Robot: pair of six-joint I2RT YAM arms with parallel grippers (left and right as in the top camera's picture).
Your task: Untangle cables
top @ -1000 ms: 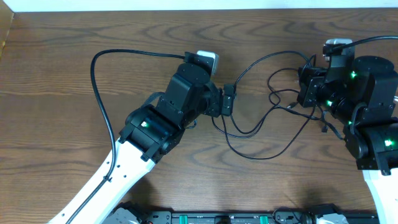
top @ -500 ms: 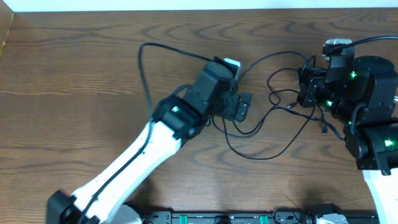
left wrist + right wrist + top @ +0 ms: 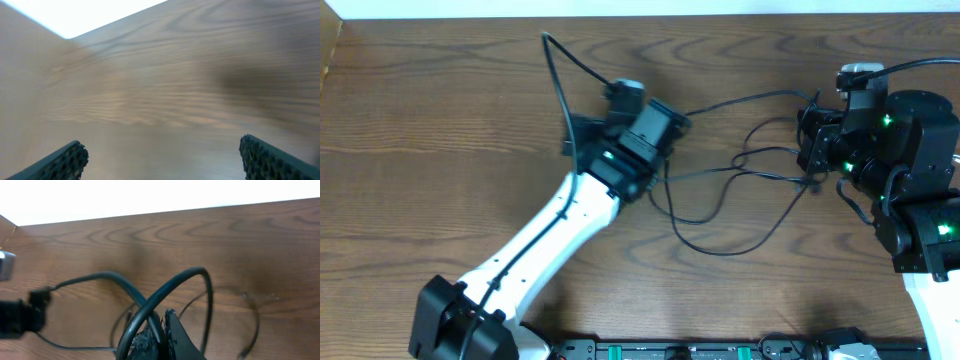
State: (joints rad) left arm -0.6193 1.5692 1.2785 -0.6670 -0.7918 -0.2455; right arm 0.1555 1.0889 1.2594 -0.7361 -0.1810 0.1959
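Observation:
Several thin black cables (image 3: 725,178) lie tangled on the wooden table between the two arms, with one loop sagging toward the front (image 3: 720,248). My right gripper (image 3: 810,150) is shut on a black cable (image 3: 165,287) that loops over its fingertips (image 3: 162,325) in the right wrist view. My left gripper (image 3: 160,155) is open wide with only blurred bare table between its fingers. In the overhead view it is mostly hidden under its own wrist (image 3: 625,130), at the left end of the cables. No white cable shows.
The thicker black robot cable (image 3: 556,75) arcs up from the left arm. The table's far edge (image 3: 620,14) is close behind the left wrist. The right arm's body (image 3: 920,180) fills the right side.
My left arm swung down and to the left and its wrist turned away from the tangle. The cables now lie straighter, drawn out toward the left. The right arm stayed in place.

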